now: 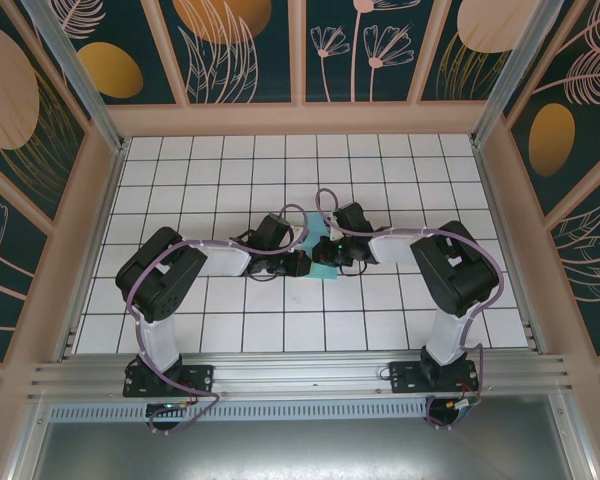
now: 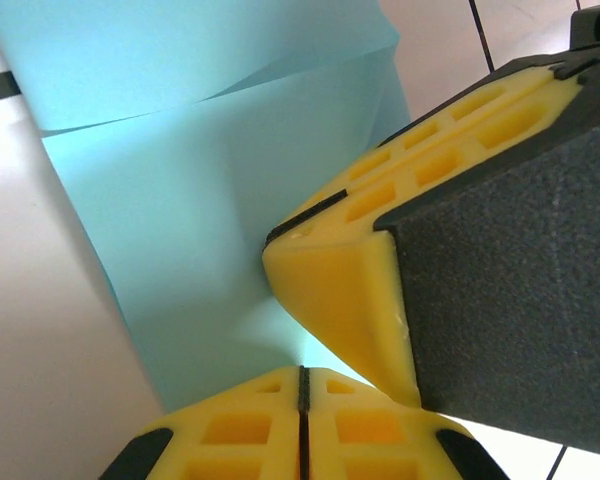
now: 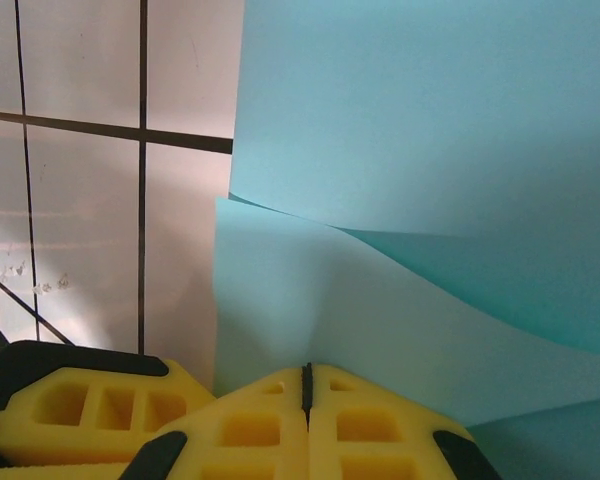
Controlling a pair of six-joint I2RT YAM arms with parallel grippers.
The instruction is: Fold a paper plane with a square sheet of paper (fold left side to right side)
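**newbie:** so where's the square sheet of paper (image 1: 324, 270) right now?

**regular:** lying on the white grid table (image 1: 230, 330), creased, one turquoise layer curling up over another. both arms crowd right onto it.

**newbie:** and the grippers?

**regular:** left gripper (image 2: 300, 385) is at the sheet's edge, yellow pads squeezed flat together. right gripper (image 3: 306, 385) same deal, tips closed tight against the sheet. honestly can't tell whether either has a layer pinched in between. one fat yellow finger of the right one sits on the sheet, just beside the left tips.
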